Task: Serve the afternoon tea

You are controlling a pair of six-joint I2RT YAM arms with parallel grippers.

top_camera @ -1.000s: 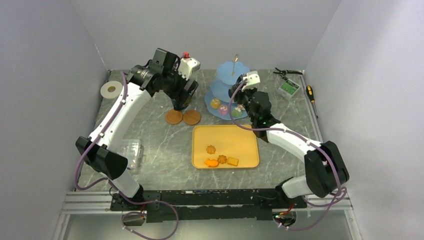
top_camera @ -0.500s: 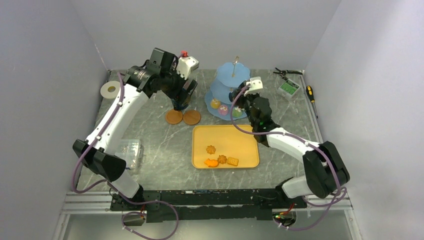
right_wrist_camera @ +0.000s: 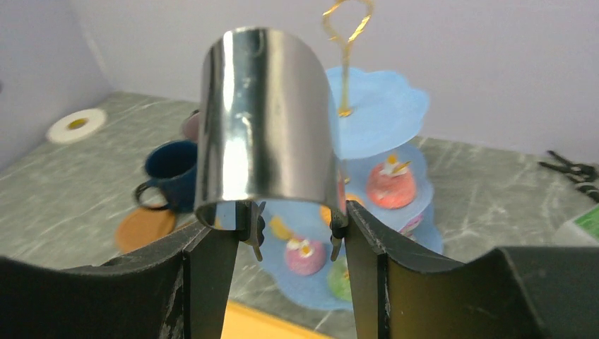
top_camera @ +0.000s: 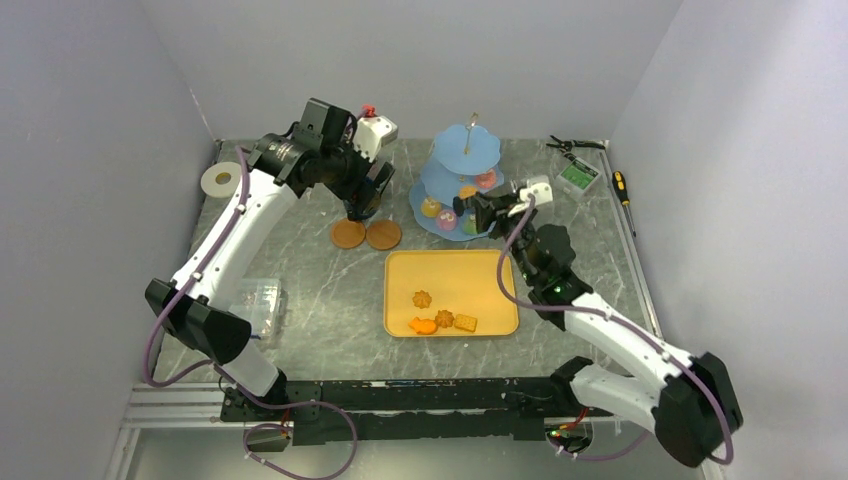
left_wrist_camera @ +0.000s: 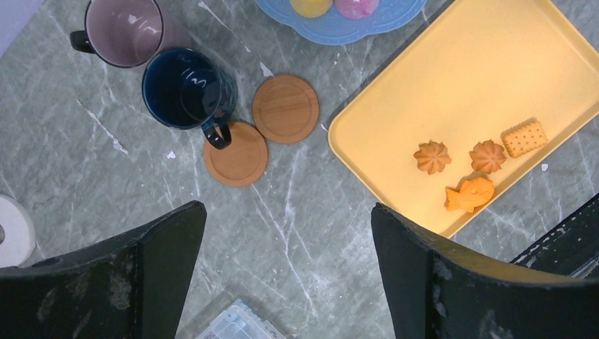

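Counting four biscuits [left_wrist_camera: 432,156], two coasters [left_wrist_camera: 285,109], two mugs [left_wrist_camera: 185,87]

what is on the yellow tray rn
Four orange biscuits in its near half: two flower-shaped, one fish-shaped, one rectangular. The rest of the tray looks bare. The right arm's cable hides a thin strip at its right edge.

The grey marbled table [top_camera: 330,290] carries a yellow rectangular plastic tray [top_camera: 450,272] near its middle. Behind that stand a light-blue three-tier stand [top_camera: 460,150], two brown round wooden coasters [left_wrist_camera: 236,153] [left_wrist_camera: 285,109] side by side, a dark-blue mug [left_wrist_camera: 188,88] just beside them, and a mauve mug [left_wrist_camera: 127,30]. A white tape roll [top_camera: 222,180] lies at the far left, and a clear plastic box [top_camera: 260,300] sits nearer.
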